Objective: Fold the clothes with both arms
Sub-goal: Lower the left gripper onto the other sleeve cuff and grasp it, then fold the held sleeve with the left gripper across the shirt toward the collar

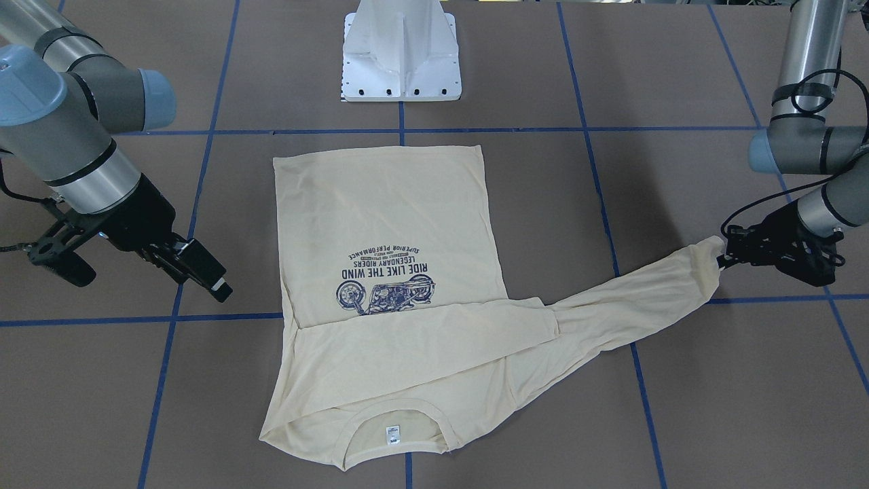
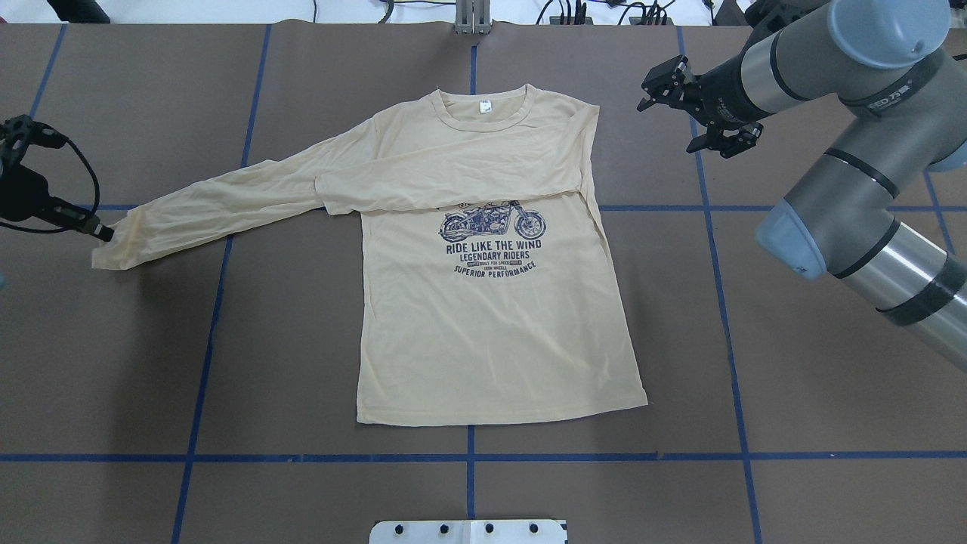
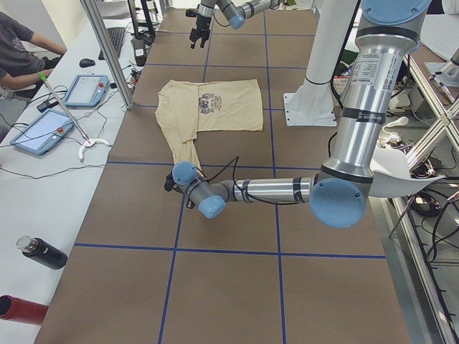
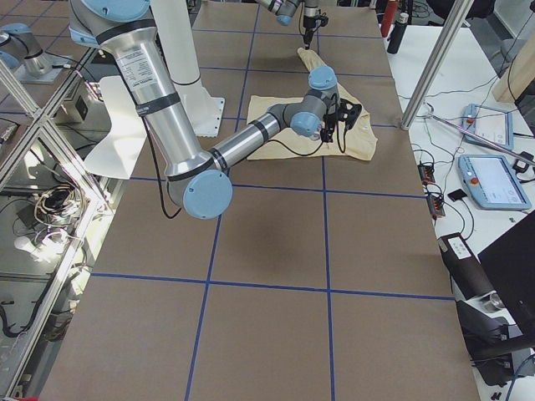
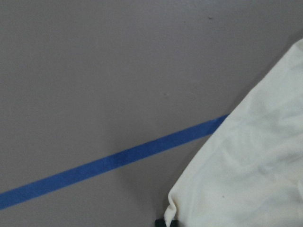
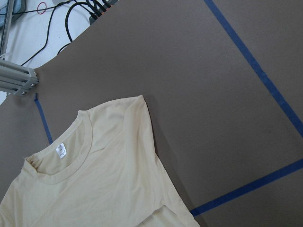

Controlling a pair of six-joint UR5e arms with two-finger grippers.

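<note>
Brown surface [image 2: 151, 363] with a blue tape grid [image 2: 604, 456], white pedestal base [image 1: 400, 54] at the robot's edge. To one side, a white bench with tablets [image 3: 86, 89] and a seated person [image 3: 18, 46].

Cream-yellow long-sleeved T-shirt [image 2: 491, 332] lies flat near the middle of the surface. Front is up, hem toward the base, collar on the far side. White neck label [image 2: 484, 107] shows inside the collar. Navy motorcycle graphic [image 2: 492, 221] and "RIDE LIKE THE WIND" text are exposed on the chest.

Folded sleeve [image 2: 446, 181] lies across the chest from the shoulder on the robot's right, just over the top edge of the graphic. Outstretched sleeve [image 2: 227, 200] runs toward the robot's left and crosses a tape line.

Left end effector [image 2: 102, 230]: fingers pressed together on the cuff of the outstretched sleeve, pinching it. Cuff end looks slightly off the surface, with a shadow under it. Left wrist view shows only the cuff corner at a black fingertip [image 5: 165, 222], with a tape line beside it.

Right end effector [image 2: 668, 121]: fingers spread, nothing between them. It hovers over bare surface near the shirt's shoulder on the robot's right, clear of the fabric. Right wrist view looks down on that shoulder and the collar.
</note>
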